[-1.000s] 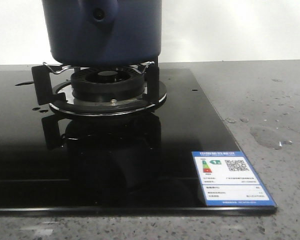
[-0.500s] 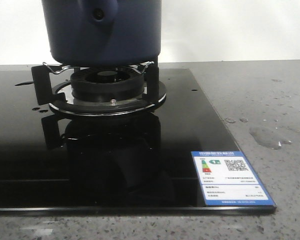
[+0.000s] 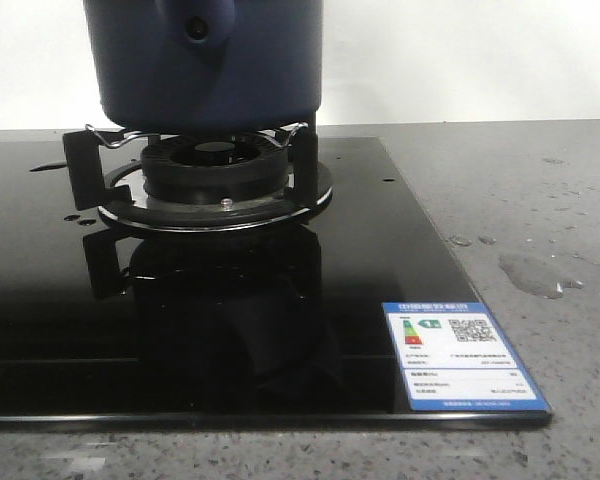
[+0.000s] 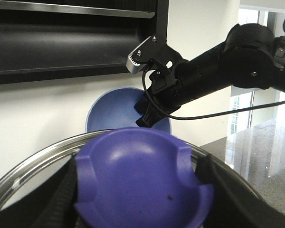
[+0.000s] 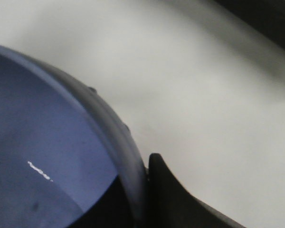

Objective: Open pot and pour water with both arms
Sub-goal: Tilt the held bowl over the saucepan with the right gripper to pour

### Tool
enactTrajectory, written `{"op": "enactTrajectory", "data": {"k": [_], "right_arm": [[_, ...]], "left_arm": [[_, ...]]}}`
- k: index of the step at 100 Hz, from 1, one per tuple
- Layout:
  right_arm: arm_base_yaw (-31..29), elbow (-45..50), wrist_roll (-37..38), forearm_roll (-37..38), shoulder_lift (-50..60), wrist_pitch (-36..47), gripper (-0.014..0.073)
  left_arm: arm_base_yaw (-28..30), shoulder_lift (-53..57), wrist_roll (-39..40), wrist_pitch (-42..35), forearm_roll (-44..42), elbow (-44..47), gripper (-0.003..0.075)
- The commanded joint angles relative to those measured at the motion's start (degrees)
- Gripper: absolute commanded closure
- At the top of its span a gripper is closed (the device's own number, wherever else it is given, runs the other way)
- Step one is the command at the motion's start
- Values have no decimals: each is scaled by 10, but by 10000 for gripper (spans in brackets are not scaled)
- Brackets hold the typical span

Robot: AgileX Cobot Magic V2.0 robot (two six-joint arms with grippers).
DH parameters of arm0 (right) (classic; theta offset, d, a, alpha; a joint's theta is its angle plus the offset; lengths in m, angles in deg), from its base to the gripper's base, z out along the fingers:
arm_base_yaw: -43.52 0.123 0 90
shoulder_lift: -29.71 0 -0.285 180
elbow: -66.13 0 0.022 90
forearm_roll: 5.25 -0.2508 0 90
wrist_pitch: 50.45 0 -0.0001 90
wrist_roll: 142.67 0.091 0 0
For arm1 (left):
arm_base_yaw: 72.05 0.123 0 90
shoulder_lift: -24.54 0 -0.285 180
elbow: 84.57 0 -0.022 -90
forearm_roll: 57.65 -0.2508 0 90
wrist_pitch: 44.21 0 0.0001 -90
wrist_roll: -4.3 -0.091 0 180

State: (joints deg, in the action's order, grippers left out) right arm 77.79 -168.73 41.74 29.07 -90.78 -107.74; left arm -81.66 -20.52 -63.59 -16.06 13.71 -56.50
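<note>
The dark navy pot (image 3: 210, 70) stands over the gas burner (image 3: 215, 170), its stub handle (image 3: 195, 25) facing me; its top is cut off. No gripper shows in the front view. In the left wrist view my left gripper (image 4: 140, 190) is shut on the lid's purple-blue knob (image 4: 142, 175) and holds the steel-rimmed lid (image 4: 33, 166) clear of the pot (image 4: 114, 107); a blue bowl shows behind it. My right gripper (image 4: 152, 109) pinches the bowl's rim there. In the right wrist view the rim (image 5: 128, 156) sits between the right gripper's (image 5: 137, 185) fingers.
The burner sits on a black glass hob (image 3: 180, 330) with a blue-edged energy label (image 3: 465, 355) at its front right corner. The grey speckled counter to the right carries a water puddle (image 3: 535, 272) and small drops. A white wall is behind.
Nothing has visibly moved.
</note>
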Motion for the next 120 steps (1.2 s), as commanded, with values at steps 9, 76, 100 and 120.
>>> {"op": "enactTrajectory", "data": {"k": [9, 76, 100, 120], "right_arm": [[20, -13, 40, 122, 36, 53, 634], [95, 1, 95, 367, 29, 39, 634], [118, 1, 104, 440, 29, 34, 634], [135, 1, 104, 494, 29, 34, 634]], "left_arm": [[-14, 0, 5, -31, 23, -18, 441], [-37, 0, 5, -38, 22, -18, 441], [-62, 0, 5, -47, -2, -18, 441], [-71, 0, 5, -51, -12, -18, 441]]}}
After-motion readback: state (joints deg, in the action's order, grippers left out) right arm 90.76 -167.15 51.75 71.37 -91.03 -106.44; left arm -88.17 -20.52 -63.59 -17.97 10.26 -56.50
